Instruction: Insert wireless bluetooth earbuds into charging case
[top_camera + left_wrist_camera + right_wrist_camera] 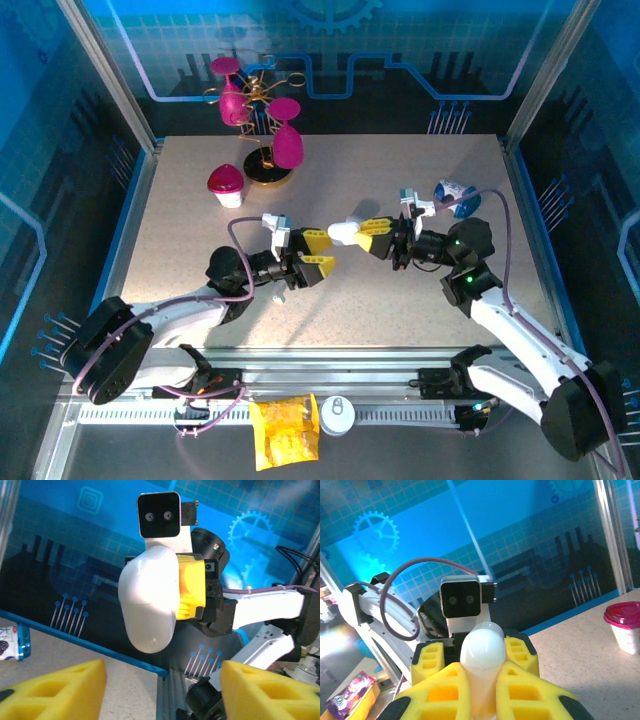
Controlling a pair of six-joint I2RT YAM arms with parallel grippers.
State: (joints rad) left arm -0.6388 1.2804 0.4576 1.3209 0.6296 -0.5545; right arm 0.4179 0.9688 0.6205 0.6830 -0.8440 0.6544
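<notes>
With the right tool [365, 235] clamped on the white charging case [344, 232], held above the bench [420, 330], and the left tool [328, 253] open and empty just beside the case, it likely needs opening next; a white speck [283, 297] on the bench near the case may be an earbud.

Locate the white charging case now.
The white charging case is near the middle of the table in the top view, just right of centre, clamped in the right end effector and facing the left end effector.
</notes>
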